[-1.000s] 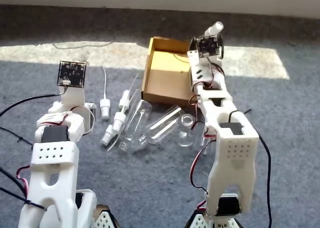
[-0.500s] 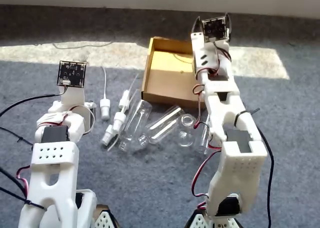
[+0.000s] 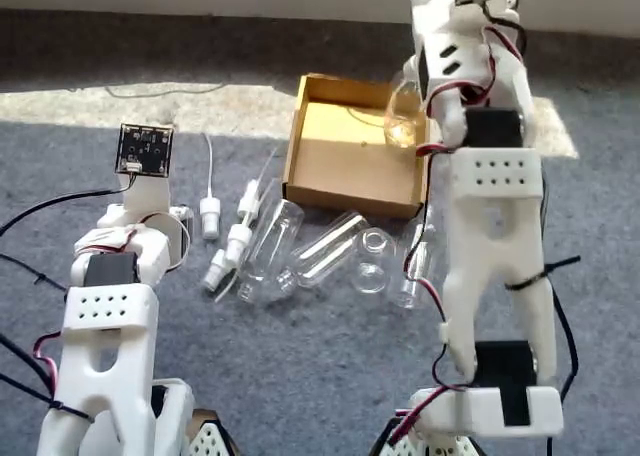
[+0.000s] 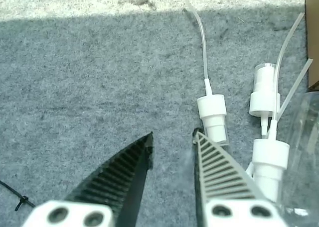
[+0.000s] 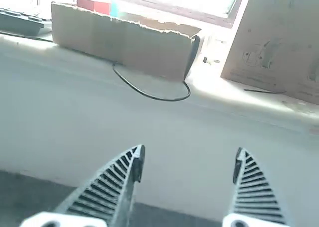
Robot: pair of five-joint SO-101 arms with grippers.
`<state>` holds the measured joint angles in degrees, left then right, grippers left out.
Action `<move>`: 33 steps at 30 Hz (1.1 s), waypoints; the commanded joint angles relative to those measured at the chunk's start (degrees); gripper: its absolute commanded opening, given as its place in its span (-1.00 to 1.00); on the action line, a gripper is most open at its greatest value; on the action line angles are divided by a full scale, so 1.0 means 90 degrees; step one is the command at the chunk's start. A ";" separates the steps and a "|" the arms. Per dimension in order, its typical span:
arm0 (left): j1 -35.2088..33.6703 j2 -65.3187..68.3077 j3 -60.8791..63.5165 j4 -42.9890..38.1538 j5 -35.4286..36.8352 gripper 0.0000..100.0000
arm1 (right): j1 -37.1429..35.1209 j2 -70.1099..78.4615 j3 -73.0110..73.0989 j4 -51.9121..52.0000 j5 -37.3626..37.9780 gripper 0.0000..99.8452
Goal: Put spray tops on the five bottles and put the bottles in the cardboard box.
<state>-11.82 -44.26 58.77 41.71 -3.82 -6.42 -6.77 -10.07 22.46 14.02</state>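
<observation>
- Cardboard box (image 3: 340, 166): shallow, square and open-topped, with one clear bottle (image 3: 404, 116) inside against the wall nearest the right arm.
- Four clear cylindrical bottles (image 3: 325, 251) rest on the fuzzy grey table (image 3: 300, 376), beside white spray tops (image 4: 212, 115) with thin tubes.
- Left gripper (image 4: 172, 137): ridged jaws slightly parted and empty, near the spray tops.
- Right gripper (image 5: 189, 155): spread wide and empty; its arm has risen from over the box.

White plastic spray top (image 4: 212, 112) just past one jaw tip of the left gripper (image 4: 172, 137), two more spray tops (image 4: 269, 157) beside that jaw, clear plastic bottles (image 3: 275, 238) farther out, brown cardboard box (image 3: 345, 171) beyond, one bottle (image 3: 405, 121) inside.
</observation>
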 commanded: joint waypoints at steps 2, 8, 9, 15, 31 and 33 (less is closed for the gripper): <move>-0.0034 -0.0063 -0.0024 -0.0147 -0.0029 -0.74 | -0.0103 -0.1695 0.0513 0.2818 0.0049 -0.51; -0.0034 -0.0063 -0.0024 -0.0147 -0.0029 -0.74 | -0.0181 -0.3775 0.2320 0.4527 0.0059 -0.51; -0.0034 -0.0063 -0.0024 -0.0147 -0.0029 -0.74 | -0.0181 -0.4117 0.2740 0.4625 0.0059 -0.51; -0.0034 -0.0063 -0.0024 -0.0147 -0.0029 -0.74 | -0.0142 -0.4947 0.4781 0.5875 0.0020 -0.51; -0.0034 -0.0034 -0.0015 -0.0147 -0.0029 -0.74 | -0.0132 -0.1148 0.4176 0.4840 -0.1866 -0.51; -0.0034 -0.0034 -0.0015 -0.0147 -0.0029 -0.74 | -0.0054 -0.0796 0.3941 0.4869 -0.1875 -0.51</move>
<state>-11.82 -44.26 58.77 41.36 -3.82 -7.56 -16.79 30.55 66.95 -2.07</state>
